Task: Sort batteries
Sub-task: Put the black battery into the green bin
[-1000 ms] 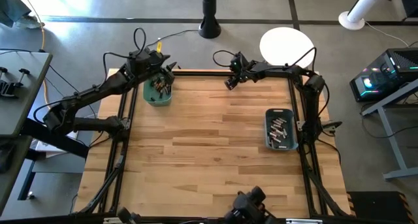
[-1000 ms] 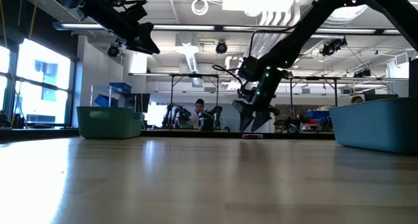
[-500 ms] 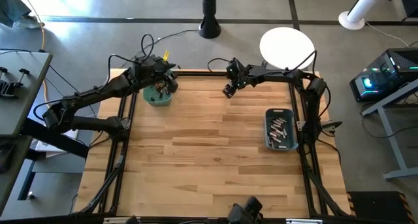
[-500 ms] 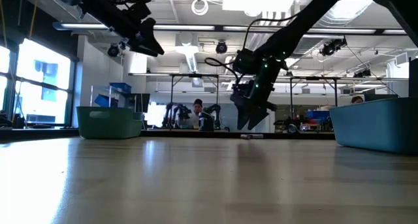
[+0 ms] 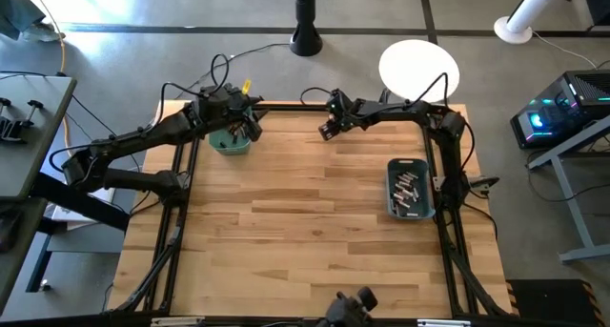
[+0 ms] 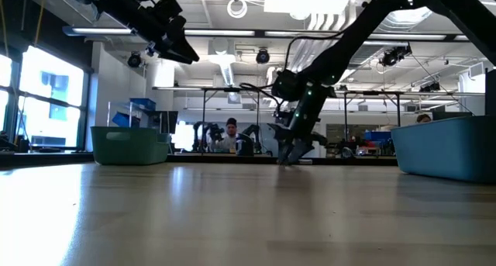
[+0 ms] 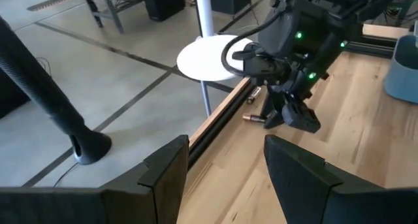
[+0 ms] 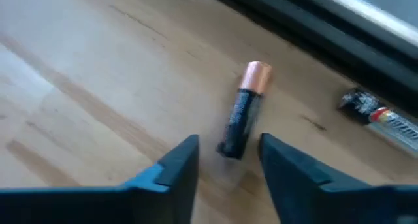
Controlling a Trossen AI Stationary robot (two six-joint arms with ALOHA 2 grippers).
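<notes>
Sorting's mostly done, we'd guess, with two strays left at the far edge of the table (image 5: 315, 222).

Nearest us, the blue-grey bin (image 5: 410, 189) already has a bunch of cells in it. Farther back the right gripper (image 8: 225, 160) is low over a copper-topped battery (image 8: 243, 110), fingers apart around it, not clenched yet. A silver battery (image 8: 377, 116) lies beside that. The left gripper (image 7: 225, 160) hangs released above the green bin (image 5: 229, 141).
</notes>
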